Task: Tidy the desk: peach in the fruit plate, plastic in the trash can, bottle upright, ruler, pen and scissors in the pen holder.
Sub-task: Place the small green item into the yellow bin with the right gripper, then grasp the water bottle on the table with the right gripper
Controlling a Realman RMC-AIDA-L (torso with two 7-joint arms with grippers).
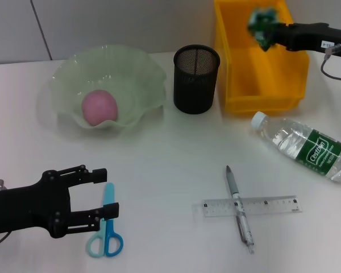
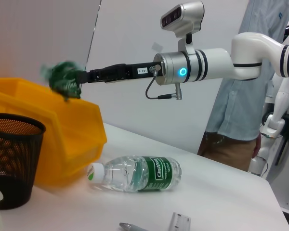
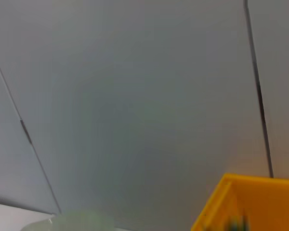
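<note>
Your right gripper [image 1: 268, 33] hangs over the trash can [image 1: 256, 85] at the far right of the tabletop [image 1: 170, 165]; its fingers are clamped on a crumpled green piece of plastic [image 1: 262, 24], held above the bin's open mouth, apart from the walls; the left wrist view shows the same wad [image 2: 62, 79] at the arm's tip, just above the yellow rim [image 2: 48, 103].

Your left gripper [image 1: 96, 196] is raised above the tabletop at the near left; fingers spread open, the upper one just beyond the scissors' blade tips; the lower finger [image 1: 96, 215] overlaps the scissors where blades meet handles; you cannot tell whether it touches them; the blue loops stick out toward the near edge.

Peach [image 1: 99, 107] rests inside the fruit plate [image 1: 74, 74], far left; pen holder [image 1: 196, 79] stands upright between fruit plate and trash can, just beside the bin; nothing shows inside it from the head view.

Bottle [image 1: 304, 147] lies on its side at the right, cap pointing toward the pen holder, label up, near the front of the trash can but apart from it; the left wrist view confirms it [image 2: 135, 173] flat on the tabletop.

Pen [image 1: 238, 207] lies across the ruler [image 1: 251, 206] at centre-near, forming a cross; pen on top, tip pointing away from you; both well apart from the scissors and from the bottle.

Beyond the tabletop, the left wrist view shows a person in a light-blue shirt [image 2: 245, 96] standing behind your right arm.
</note>
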